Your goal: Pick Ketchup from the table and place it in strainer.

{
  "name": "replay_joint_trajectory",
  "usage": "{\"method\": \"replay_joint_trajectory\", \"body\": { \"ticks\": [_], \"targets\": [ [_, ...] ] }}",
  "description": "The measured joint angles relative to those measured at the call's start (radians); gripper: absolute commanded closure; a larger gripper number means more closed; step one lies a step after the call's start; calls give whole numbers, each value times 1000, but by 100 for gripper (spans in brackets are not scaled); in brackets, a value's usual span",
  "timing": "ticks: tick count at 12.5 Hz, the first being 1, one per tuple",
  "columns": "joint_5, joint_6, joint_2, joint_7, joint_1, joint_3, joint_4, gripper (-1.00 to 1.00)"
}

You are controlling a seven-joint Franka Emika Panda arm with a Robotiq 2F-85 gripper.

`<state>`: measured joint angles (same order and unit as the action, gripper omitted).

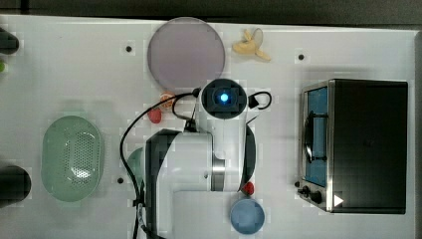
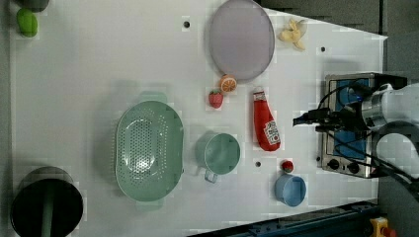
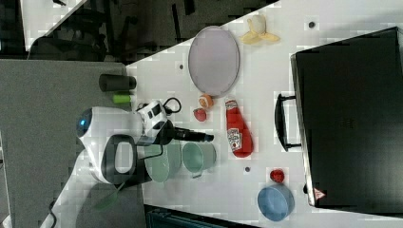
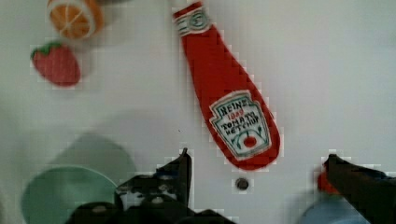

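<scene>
Your gripper [image 4: 257, 161] hangs over the white table [image 2: 99, 74] with its fingers [image 4: 180, 170] spread wide and nothing between them. In the wrist view the Ketchup [image 4: 229, 100] lies flat on the table just ahead of the fingertips, apart from both of them: its broad labelled base sits nearest the gap between the fingers, a little closer to the one beside the green cup [image 4: 65, 196], and its white-capped neck points away from them, slanting slightly across their line. You are not touching the bottle. Beyond that same finger and further off you can see the strawberry [image 4: 56, 63] and the orange slice [image 4: 74, 16], both near the cap end. The other finger lies over a small round red fruit [image 4: 324, 182] next to the blue bowl [image 4: 327, 212], and a dark hole in the table [image 4: 242, 183] shows between the two fingertips, just short of the bottle's base. In the left view the Ketchup [image 2: 265, 121] lies between the gripper [image 2: 309, 120] and the green cup [image 2: 220, 154], and the strainer [image 2: 148, 150] stands on the far side of that cup from your fingers, well apart from the bottle, with nothing visible in it. The lilac plate [image 2: 241, 39] lies past the bottle's cap end.
</scene>
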<state>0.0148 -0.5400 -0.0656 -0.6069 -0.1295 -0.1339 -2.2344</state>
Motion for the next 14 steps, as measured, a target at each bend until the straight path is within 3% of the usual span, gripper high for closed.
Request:
{"method": "replay_joint_trajectory", "body": {
  "ticks": [4,9,14],
  "targets": [
    [0,-169,1,-250,4,7,-80,-100],
    [-4,-343,-64,-311,5,10,-164,-100],
    [0,-549,-244,-333,3,26,-186,-100]
  ]
}}
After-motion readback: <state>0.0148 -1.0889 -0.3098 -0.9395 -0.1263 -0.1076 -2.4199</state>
